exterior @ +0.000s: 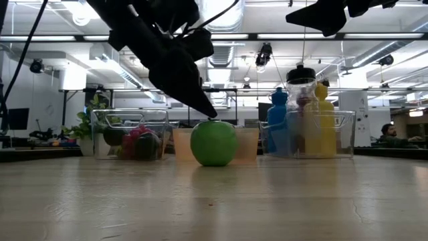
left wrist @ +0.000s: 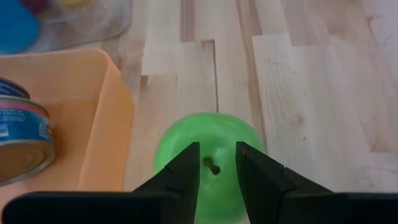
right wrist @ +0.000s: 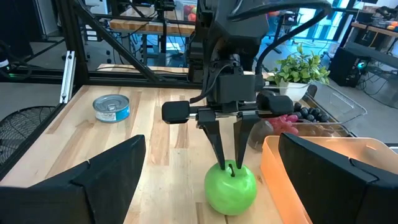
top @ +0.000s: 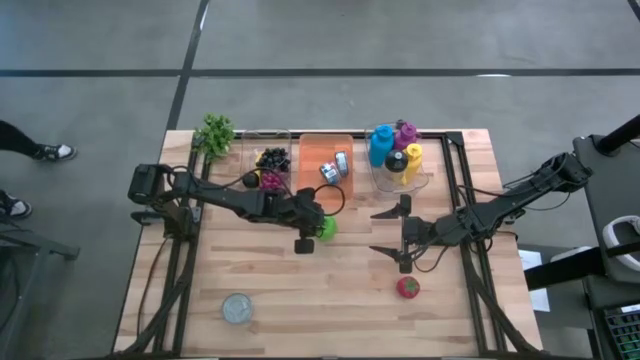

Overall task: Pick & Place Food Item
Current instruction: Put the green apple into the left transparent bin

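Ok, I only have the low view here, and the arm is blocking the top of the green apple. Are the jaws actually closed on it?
Observer: No. The left gripper has its jaws a little apart, one on each side of the stem of the green apple.
Operator: Is the apple inside the orange tray behind it?
Observer: No, it sits on the bare table, just beside the orange tray.
Operator: And the other arm?
Observer: The right gripper hangs over the table on the apple's right, jaws wide open, holding nothing.
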You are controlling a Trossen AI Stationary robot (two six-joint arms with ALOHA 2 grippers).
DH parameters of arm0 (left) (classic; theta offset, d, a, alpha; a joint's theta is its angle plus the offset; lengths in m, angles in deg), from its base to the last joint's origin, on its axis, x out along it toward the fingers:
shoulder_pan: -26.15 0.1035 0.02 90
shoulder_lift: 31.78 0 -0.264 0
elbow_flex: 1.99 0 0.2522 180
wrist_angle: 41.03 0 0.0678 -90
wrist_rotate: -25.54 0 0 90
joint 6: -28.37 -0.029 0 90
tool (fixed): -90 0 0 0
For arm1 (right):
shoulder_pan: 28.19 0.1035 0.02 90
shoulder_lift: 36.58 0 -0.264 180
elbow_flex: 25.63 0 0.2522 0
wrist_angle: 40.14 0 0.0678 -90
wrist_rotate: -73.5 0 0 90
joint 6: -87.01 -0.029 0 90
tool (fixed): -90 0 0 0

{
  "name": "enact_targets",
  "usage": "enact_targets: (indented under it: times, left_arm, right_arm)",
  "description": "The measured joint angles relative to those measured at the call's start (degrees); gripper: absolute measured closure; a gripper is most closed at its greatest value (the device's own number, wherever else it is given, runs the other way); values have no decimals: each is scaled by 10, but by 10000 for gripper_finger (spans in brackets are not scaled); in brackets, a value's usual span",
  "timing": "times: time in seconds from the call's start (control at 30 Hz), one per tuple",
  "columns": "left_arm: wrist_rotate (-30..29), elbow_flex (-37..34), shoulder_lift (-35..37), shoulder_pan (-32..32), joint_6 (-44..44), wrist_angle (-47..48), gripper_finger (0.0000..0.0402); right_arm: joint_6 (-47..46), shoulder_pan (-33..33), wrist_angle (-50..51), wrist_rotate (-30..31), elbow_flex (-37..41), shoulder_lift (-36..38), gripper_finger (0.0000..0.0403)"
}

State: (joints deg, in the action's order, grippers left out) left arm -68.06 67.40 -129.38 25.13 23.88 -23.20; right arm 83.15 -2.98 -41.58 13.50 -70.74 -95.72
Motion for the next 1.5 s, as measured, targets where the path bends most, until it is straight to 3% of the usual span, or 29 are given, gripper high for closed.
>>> enact_targets:
  times: [0.5, 0.83, 1.5]
  left_arm:
    - [0, -25, 0, 0, 1, -33, 297]
    - [-2, -25, 0, 1, 0, -28, 392]
    - [0, -3, 0, 1, 4, -19, 401]
  right_arm:
    - [0, 0, 0, 0, 0, 0, 37]
    - [0, 0, 0, 0, 0, 0, 37]
    - [-2, 0, 0, 0, 0, 0, 37]
